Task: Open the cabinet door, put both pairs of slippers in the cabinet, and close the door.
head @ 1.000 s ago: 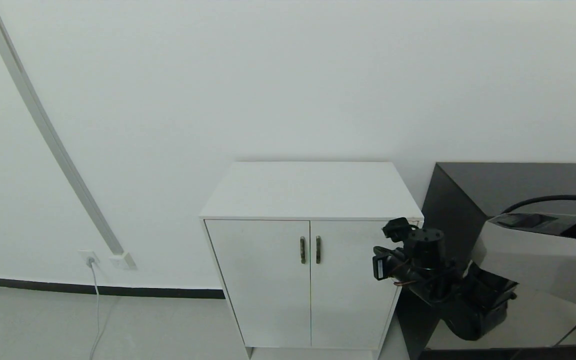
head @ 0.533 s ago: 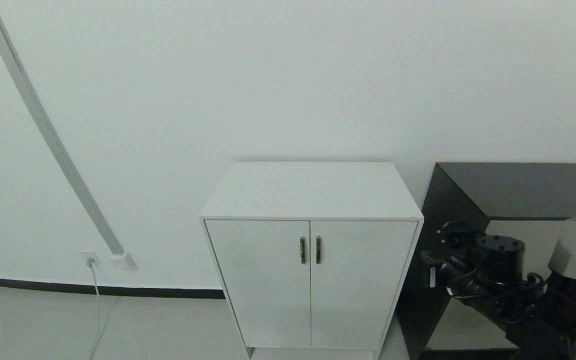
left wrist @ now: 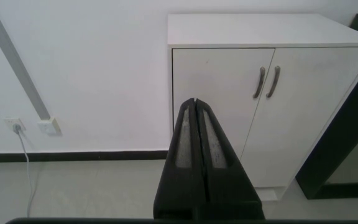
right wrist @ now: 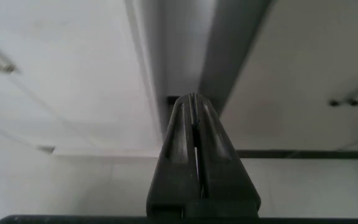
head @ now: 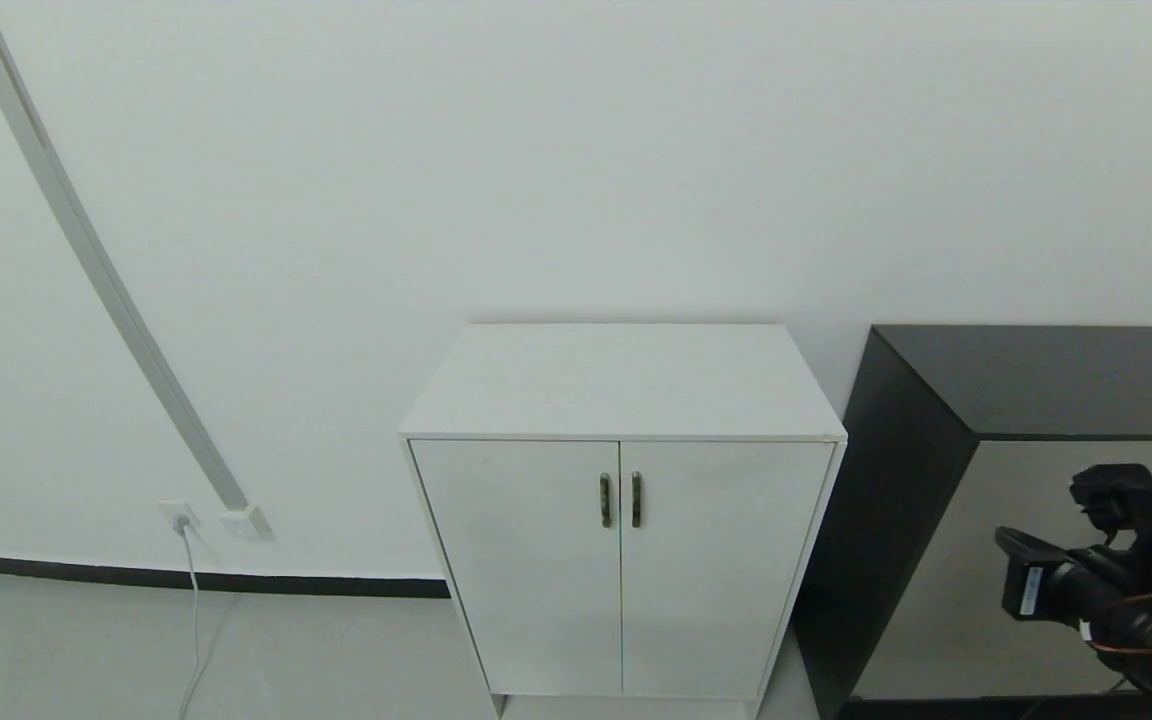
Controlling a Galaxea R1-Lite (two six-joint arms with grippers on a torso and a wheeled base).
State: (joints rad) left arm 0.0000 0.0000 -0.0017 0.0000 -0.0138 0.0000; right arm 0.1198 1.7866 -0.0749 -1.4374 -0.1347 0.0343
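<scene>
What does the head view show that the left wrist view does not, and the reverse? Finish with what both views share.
Only the head view: the robot's black right arm, low before the glossy black cabinet. Only the left wrist view: the left hand, shut. Both: the white two-door cabinet with its doors closed, its pair of dark handles, the black cabinet, the white wall socket with its cable, and the slanted grey wall conduit.

The grey floor (head: 56,650) bears the white cabinet (head: 536,570) and a black unit (head: 886,500) beside it.
</scene>
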